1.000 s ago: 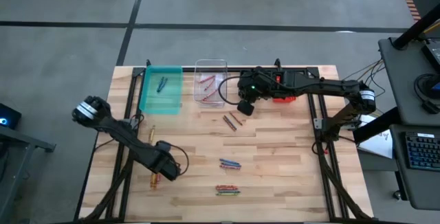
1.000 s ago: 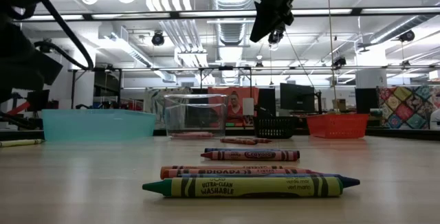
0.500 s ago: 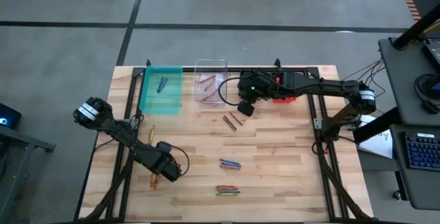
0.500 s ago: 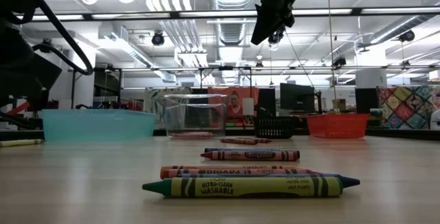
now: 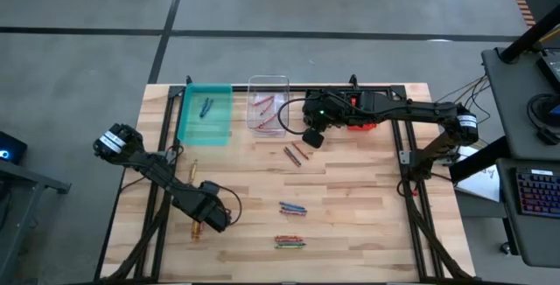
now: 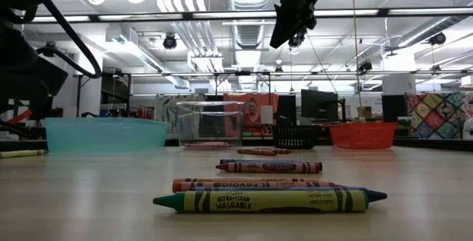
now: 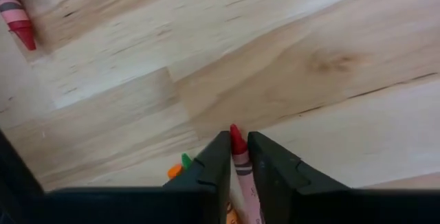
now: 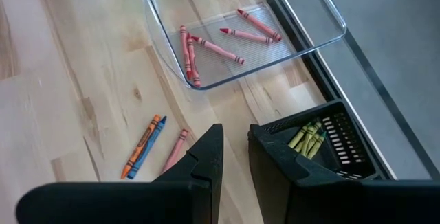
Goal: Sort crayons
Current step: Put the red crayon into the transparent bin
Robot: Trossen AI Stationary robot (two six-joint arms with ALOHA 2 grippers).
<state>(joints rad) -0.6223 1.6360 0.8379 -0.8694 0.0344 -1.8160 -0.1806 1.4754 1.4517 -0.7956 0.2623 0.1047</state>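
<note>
Crayons lie scattered on the wooden table: a pair near the middle, a pair lower down, a bundle at the front and a yellow one at the left. My left gripper is down on the table at the front left. Its fingers are shut on a red crayon, whose tip sticks out between them; orange and green tips lie beside it. My right gripper hangs above the table beside the clear bin, its fingers slightly apart with nothing between them.
A teal bin holds blue crayons. Red crayons lie in the clear bin, and green ones in a black bin. A red bin stands at the back right. An orange-and-blue pair lies below the right gripper.
The left gripper's fingers have closed on the red crayon at the front left. The right arm has not moved.
</note>
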